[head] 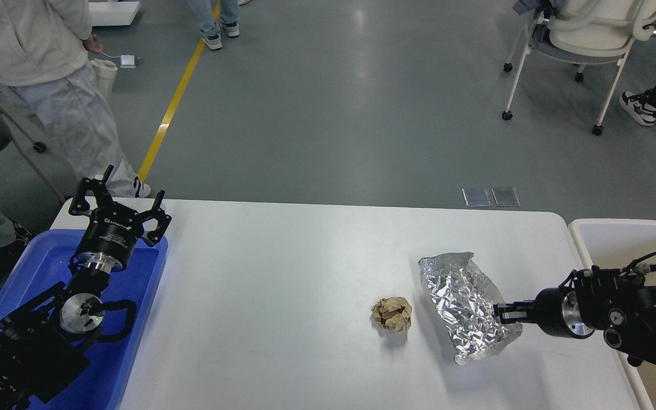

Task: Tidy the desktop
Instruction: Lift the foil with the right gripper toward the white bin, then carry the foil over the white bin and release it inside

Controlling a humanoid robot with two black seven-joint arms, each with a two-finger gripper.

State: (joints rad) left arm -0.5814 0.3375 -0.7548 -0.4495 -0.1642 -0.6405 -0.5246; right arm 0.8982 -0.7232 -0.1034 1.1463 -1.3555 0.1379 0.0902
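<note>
Our right pincer (499, 312), at the lower right of the frame, reaches in sideways with its two thin fingers drawn close together at the right edge of the crumpled foil sheet (464, 307). They pinch the foil. Our left pincer (118, 200), at the left of the frame, hangs over the blue tray (140, 296) with its fingers spread wide and nothing between them.

The foil is held up above the white table (282, 273), right of centre, and a small wad of brown paper (392, 314) sits just beside it on the left. The cream-rimmed bin (581, 233) stands past the table's right edge.

As we judge it, the weak point is the grip. Foil is thin and springy; a pinch on one edge may tear or slip free on lifting. The sheet could also drag, nudge the paper wad and push it away. If it hangs low, it may catch the bin's rim and fall outside.
</note>
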